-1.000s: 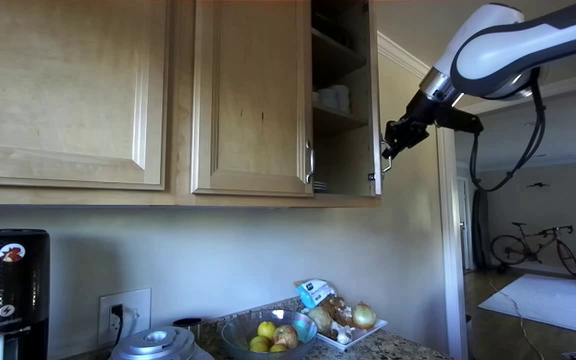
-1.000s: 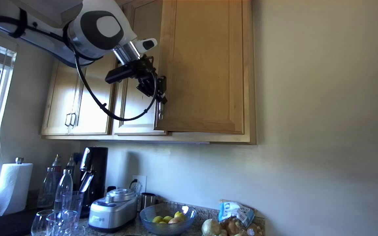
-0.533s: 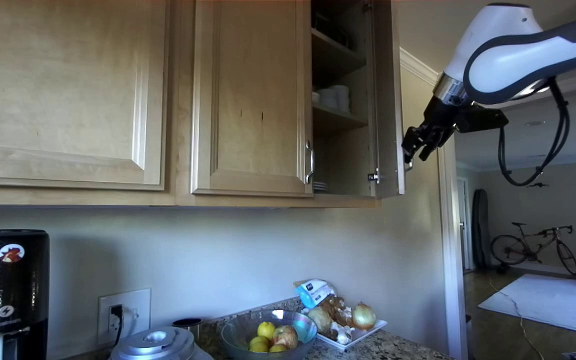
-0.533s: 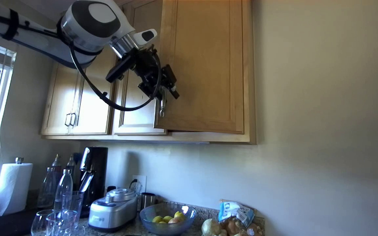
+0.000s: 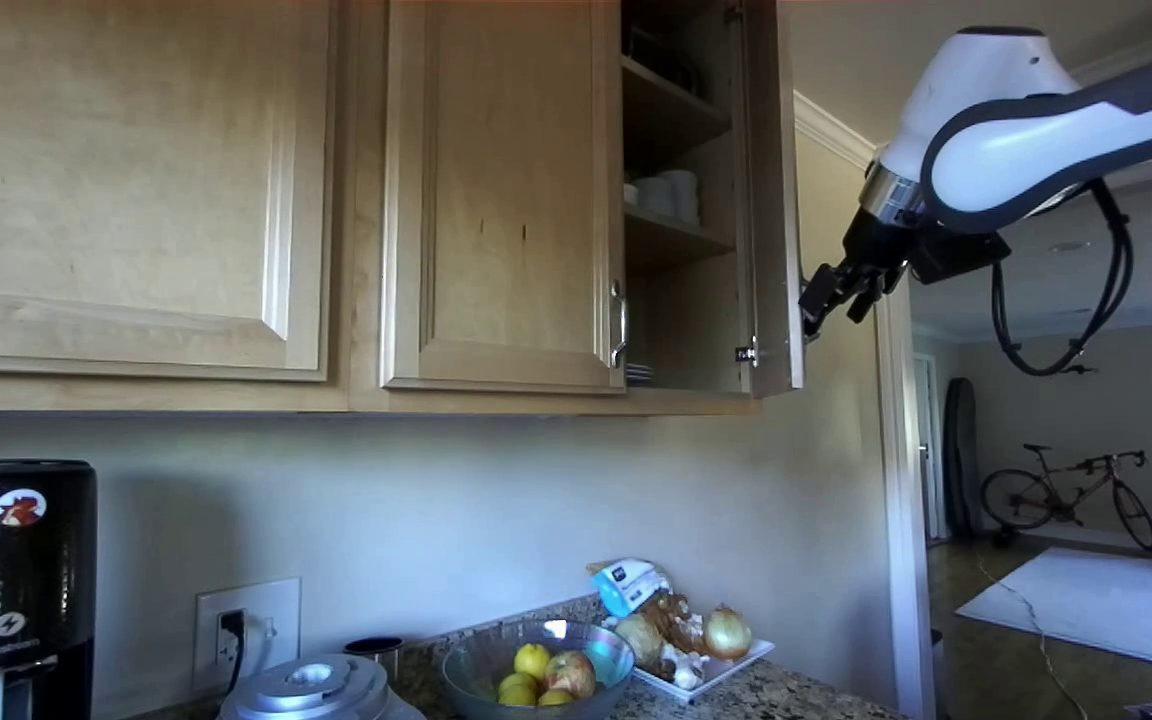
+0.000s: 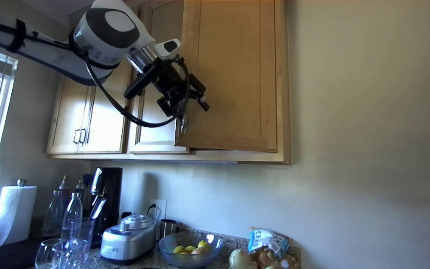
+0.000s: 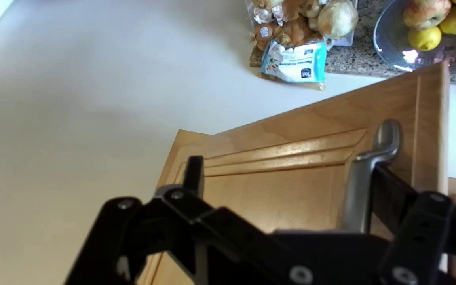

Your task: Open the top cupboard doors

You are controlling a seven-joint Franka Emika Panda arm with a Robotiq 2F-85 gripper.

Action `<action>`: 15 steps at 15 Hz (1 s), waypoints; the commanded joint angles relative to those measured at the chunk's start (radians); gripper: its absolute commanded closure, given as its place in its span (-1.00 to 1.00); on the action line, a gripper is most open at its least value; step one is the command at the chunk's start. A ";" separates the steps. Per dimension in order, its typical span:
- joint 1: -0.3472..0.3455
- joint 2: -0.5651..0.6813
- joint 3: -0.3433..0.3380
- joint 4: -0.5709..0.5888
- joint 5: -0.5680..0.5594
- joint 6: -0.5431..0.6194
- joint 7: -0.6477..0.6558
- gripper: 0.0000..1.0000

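Observation:
The top cupboard doors differ in pose: the right door (image 5: 774, 210) (image 6: 233, 82) is swung outward, baring the shelves, while the left door (image 5: 526, 200) lies flat against the frame with its silver bar handle (image 5: 620, 325). My gripper (image 5: 833, 314) (image 6: 192, 111) is at the swung-out door's outer face. In the wrist view the jaws of the gripper (image 7: 290, 180) stand wide apart. That door's handle (image 7: 358, 194) lies between them, close beside the right finger (image 7: 390, 194), which reaches in between handle and door edge; whether they touch I cannot tell. The left finger (image 7: 193, 174) is well away from the handle.
Inside the cupboard are white cups (image 5: 678, 195) on a shelf. Below, on the counter, stand a glass fruit bowl (image 6: 190, 259), a food processor (image 6: 129, 239) and a tray of onions (image 5: 701, 680). A wall (image 6: 368, 112) borders the cupboard's hinge side.
The gripper's jaws have spread from closed around the handle to wide apart. The right door has swung somewhat farther out, then settled back slightly; the arm has moved outward with it and dipped a little.

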 commanded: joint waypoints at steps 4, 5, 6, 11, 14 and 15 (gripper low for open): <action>0.169 -0.052 -0.084 -0.076 0.202 0.079 -0.122 -1.00; 0.185 -0.056 -0.094 -0.077 0.230 0.079 -0.141 -1.00; 0.198 -0.061 -0.105 -0.077 0.253 0.073 -0.161 -1.00; 0.306 -0.139 -0.046 -0.062 0.372 -0.093 -0.212 -1.00; 0.365 -0.103 0.044 -0.050 0.417 -0.115 -0.170 -1.00; 0.375 -0.085 0.070 -0.056 0.420 -0.069 -0.169 -1.00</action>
